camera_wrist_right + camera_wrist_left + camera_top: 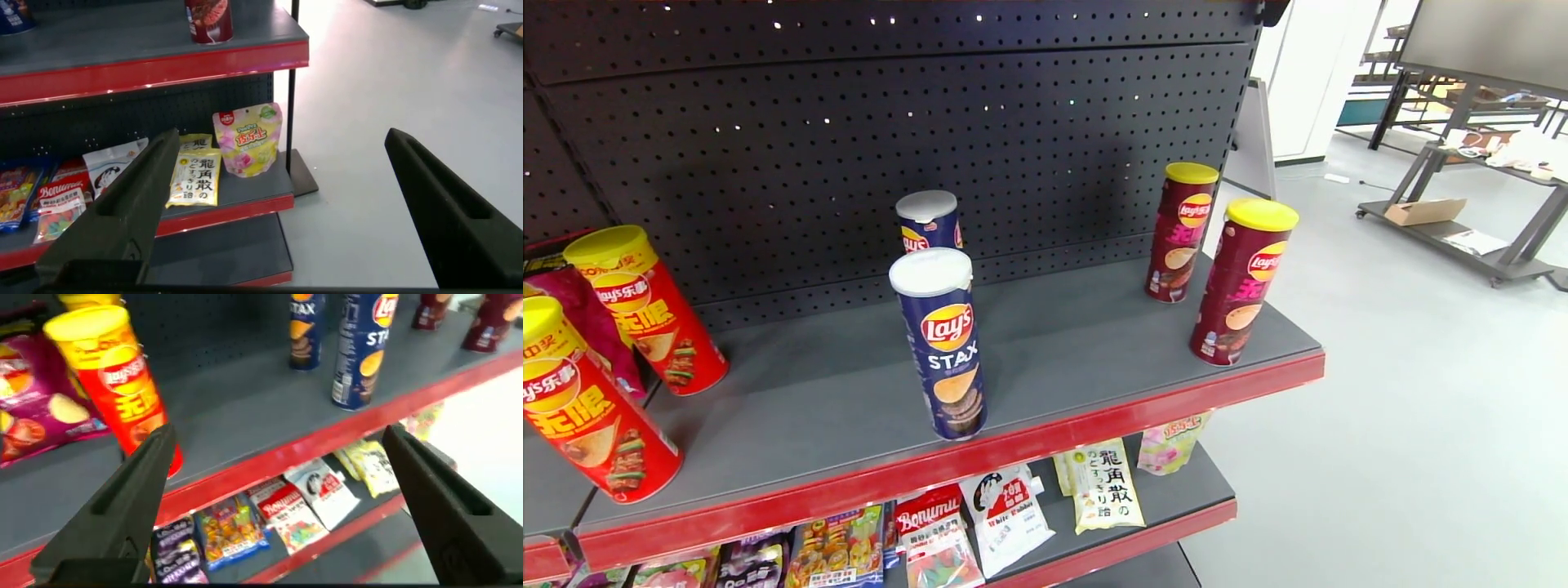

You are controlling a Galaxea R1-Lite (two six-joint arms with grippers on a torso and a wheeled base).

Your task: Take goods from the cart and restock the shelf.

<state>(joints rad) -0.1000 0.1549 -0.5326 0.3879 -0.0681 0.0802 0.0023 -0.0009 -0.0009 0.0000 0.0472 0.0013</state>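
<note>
Scene: a shop shelf (809, 392) with a grey top board, a red front edge and a black pegboard back (890, 122), seen from above.
Blue goods: two tall dark blue crisp tubes with white lids stand upright near the middle of the top board. The front blue can (939, 343) is close to the red edge and the rear blue can (929, 220) is straight behind it, near the pegboard.
Maroon goods: two upright tubes with yellow lids at the right end. The front maroon can (1243, 282) is by the front corner; the rear maroon can (1181, 233) stands apart, farther back.
Red goods: two yellow-lidded tubes at the left end, the near red can (584, 404) by the edge and the far red can (645, 310) behind it, with a purple snack bag (584, 314) beside them.
Lower shelf: a row of packets, among them a red packet (935, 535), a white pouch (1006, 514), a yellow packet (1098, 486) and a pink-green bag (1172, 441).
Left tool (274, 441): released, its two black fingers spread wide and holding nothing. It hangs in front of the red edge, towards the red cans.
Right tool (282, 139): released and empty, low by the shelf's right end, facing the lower shelf's packets.
Background: a wheeled rack (1462, 229) with a cardboard box (1425, 211) on it stands on the pale floor, well to the right.
</note>
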